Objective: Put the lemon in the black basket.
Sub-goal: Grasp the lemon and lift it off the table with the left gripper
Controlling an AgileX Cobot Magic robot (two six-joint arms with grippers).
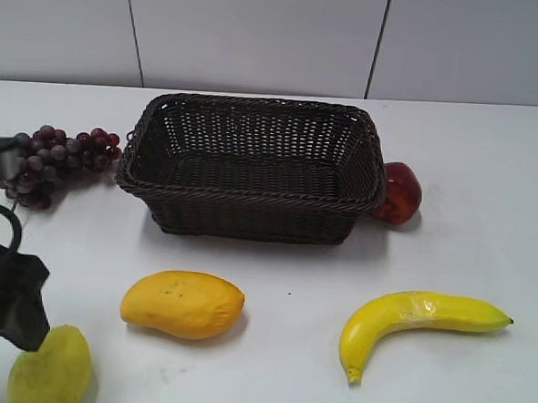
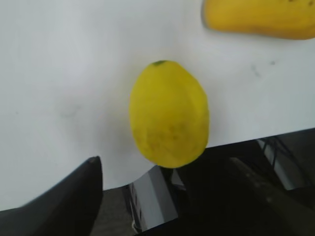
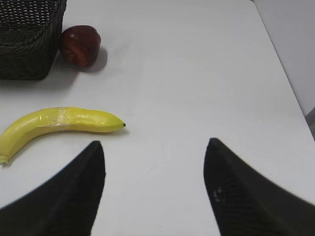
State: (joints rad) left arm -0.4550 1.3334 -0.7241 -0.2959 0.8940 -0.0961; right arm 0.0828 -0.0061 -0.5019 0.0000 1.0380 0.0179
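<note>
The lemon [image 1: 50,368] lies on the white table at the front left corner, close to the table's front edge. In the left wrist view the lemon [image 2: 169,113] sits just ahead of and between my open left gripper's fingers [image 2: 165,160], not gripped. In the exterior view the left gripper [image 1: 22,322] hovers just left of and above the lemon. The black basket [image 1: 251,199] stands empty at the table's middle back; its corner shows in the right wrist view [image 3: 29,44]. My right gripper [image 3: 153,141] is open over bare table and is out of the exterior view.
A mango [image 1: 182,304] lies right of the lemon and shows in the left wrist view [image 2: 261,17]. A banana [image 1: 417,320] lies front right. A red apple [image 1: 399,193] touches the basket's right side. Purple grapes [image 1: 57,161] lie left of the basket.
</note>
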